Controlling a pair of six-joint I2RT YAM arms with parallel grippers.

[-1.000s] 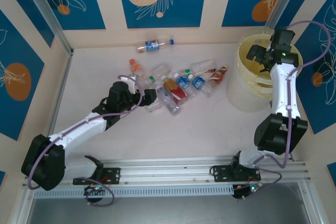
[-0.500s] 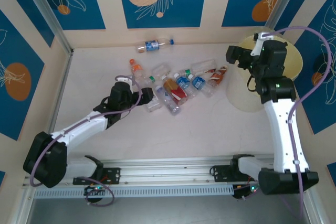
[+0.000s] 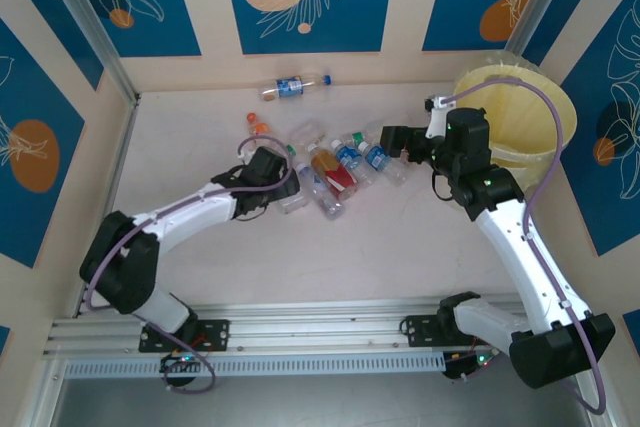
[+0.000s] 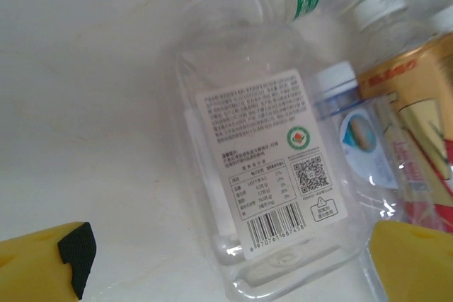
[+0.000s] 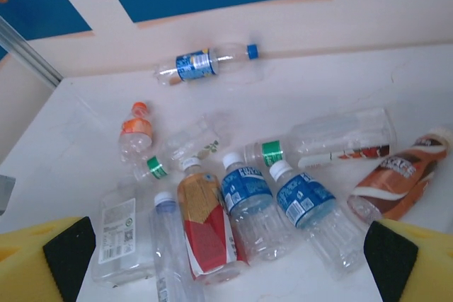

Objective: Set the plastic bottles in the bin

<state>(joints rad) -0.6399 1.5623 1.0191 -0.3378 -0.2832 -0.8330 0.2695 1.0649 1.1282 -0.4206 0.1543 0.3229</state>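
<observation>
left gripper (image 4: 241,263): released, straddling clear bottle (image 4: 262,175), lining up a pinch
right gripper (image 5: 226,259): released, empty, aiming at bottles (image 5: 248,196) left of bin (image 3: 545,112)

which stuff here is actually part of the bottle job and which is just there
Part of the job:
- plastic bottles heaped mid-table
- lone bottle lying near the back wall
- bin at the far right

Just there:
- blue patterned wall panels
- metal rail along the near edge
</observation>
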